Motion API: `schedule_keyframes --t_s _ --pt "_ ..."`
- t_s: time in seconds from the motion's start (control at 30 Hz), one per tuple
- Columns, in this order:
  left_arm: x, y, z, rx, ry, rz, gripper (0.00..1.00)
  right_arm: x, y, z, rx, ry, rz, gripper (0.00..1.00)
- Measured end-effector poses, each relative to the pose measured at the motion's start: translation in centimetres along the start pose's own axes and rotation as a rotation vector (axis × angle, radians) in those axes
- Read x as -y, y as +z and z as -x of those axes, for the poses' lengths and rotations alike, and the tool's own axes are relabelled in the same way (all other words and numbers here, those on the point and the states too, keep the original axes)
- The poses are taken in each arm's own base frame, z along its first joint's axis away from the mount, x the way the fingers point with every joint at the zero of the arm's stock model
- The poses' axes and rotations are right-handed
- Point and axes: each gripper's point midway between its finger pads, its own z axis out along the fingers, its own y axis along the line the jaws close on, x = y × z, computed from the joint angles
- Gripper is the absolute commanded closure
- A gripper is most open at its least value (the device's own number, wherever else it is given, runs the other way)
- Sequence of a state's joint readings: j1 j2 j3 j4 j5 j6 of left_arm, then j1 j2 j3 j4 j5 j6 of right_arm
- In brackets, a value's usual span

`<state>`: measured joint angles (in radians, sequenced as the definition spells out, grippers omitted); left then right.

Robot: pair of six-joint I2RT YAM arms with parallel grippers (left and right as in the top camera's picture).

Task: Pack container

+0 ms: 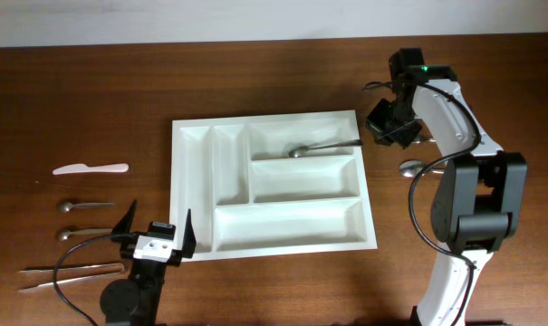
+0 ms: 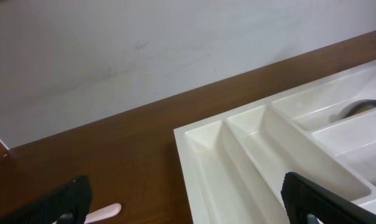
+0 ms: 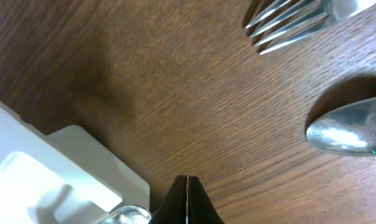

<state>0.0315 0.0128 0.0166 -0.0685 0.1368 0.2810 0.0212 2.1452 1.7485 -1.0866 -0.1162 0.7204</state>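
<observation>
While the right gripper (image 3: 186, 183) hangs pressed together beside the white cutlery tray's (image 1: 292, 225) far right corner, the left gripper (image 1: 161, 215) stands spread at its near left corner. The tray, at the table (image 1: 83, 81) centre, holds one spoon (image 1: 323, 147) (far wide compartment). A fork (image 3: 293, 25) and second spoon (image 3: 346, 127) are cut off in the right wrist view.

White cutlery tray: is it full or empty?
Almost empty: the cutlery tray holds a single spoon in one wide compartment; the other four look bare.
</observation>
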Motion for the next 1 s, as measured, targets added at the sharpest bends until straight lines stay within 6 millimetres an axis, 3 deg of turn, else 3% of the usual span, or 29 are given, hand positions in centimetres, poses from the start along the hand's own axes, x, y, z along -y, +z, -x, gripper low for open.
schedule_keyframes --t_s 0.27,0.73,1.0 --pt "0.0 0.0 0.0 0.0 0.0 0.0 0.01 -1.1 0.0 -0.6 -0.038 -0.061 0.061 0.96" --pt "0.0 0.0 0.0 0.0 0.0 0.0 0.01 -1.2 0.0 -1.0 -0.056 -0.096 0.074 0.96" --pt "0.0 0.0 0.0 0.0 0.0 0.0 0.01 -0.8 1.4 -1.3 -0.088 -0.095 0.049 0.96"
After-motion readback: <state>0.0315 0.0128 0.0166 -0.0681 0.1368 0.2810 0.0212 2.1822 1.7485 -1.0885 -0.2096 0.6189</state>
